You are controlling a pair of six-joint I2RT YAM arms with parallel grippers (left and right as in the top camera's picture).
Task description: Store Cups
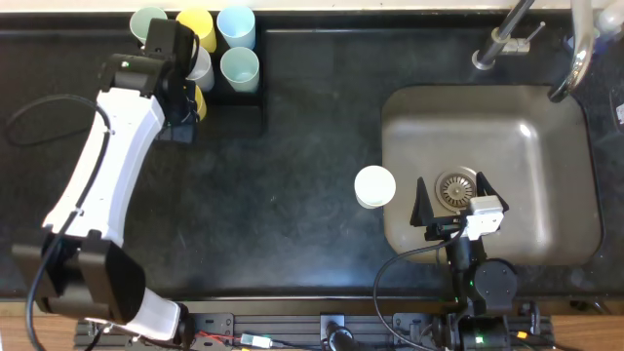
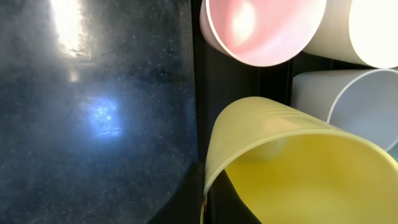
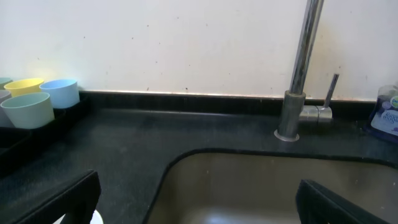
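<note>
A black rack [image 1: 239, 102] at the counter's back left holds several upright cups: pale green [image 1: 148, 21], yellow [image 1: 196, 24], light blue [image 1: 236, 24] and teal [image 1: 240, 68]. My left gripper [image 1: 190, 102] is at the rack's left side, shut on the rim of a yellow cup [image 2: 292, 162], one finger outside the wall and one inside. A pink cup [image 2: 261, 31] and a grey-white cup [image 2: 348, 99] stand just beyond it. A white cup [image 1: 374, 185] sits on the counter at the sink's left edge. My right gripper [image 1: 453, 200] hangs open over the sink, holding nothing.
The steel sink [image 1: 546, 127] fills the right side, with a drain [image 1: 455, 187] just beyond my right gripper. A faucet [image 3: 298, 93] rises behind it, and a soap bottle [image 3: 385, 115] stands at the far right. Dark counter [image 1: 312, 146] lies between rack and sink.
</note>
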